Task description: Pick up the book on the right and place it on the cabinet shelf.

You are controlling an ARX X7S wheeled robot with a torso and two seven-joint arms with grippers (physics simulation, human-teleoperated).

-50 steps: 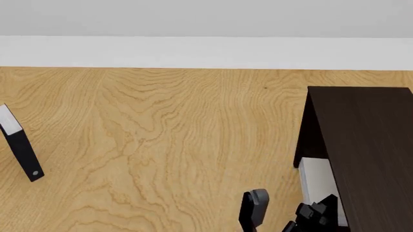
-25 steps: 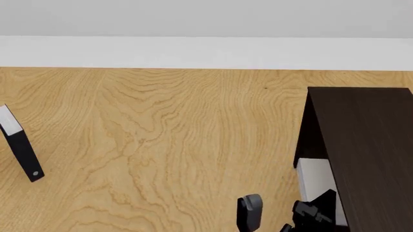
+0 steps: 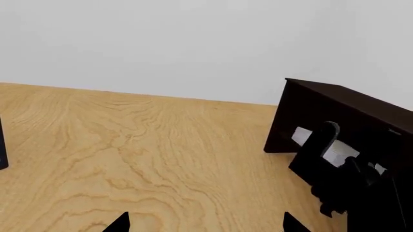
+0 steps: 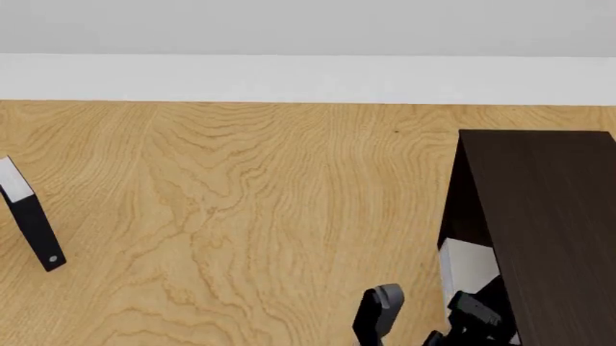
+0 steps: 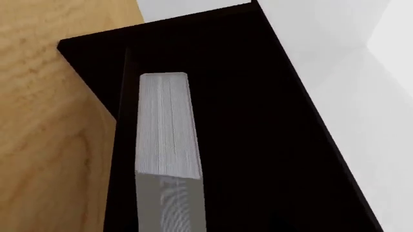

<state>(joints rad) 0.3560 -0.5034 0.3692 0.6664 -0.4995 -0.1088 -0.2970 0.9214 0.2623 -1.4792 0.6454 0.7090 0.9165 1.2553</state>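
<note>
The light-grey book (image 4: 469,265) stands inside the dark cabinet (image 4: 549,216), under its top board, with only its near part showing. In the right wrist view the book (image 5: 169,125) stands upright in the cabinet's black interior (image 5: 258,121), pale page edges facing me; the shelf board under it is hidden. My right gripper (image 4: 428,308) is at the cabinet's open side, and its grey-tipped finger (image 4: 382,306) stands apart from the book, so the jaws look open. In the left wrist view that finger (image 3: 322,142) crosses in front of the book (image 3: 301,136). My left gripper (image 3: 206,227) is open and empty above the table.
A slim black book (image 4: 34,225) with a small round mark stands at the table's far left, and its edge shows in the left wrist view (image 3: 3,150). The wooden tabletop (image 4: 241,216) runs to a white wall behind. The cabinet (image 3: 335,104) fills the right side.
The right gripper's grey-tipped finger shifted slightly left, then back right. The black part of the gripper beside the book moved lower, and the book's visible end now looks a little tilted.
</note>
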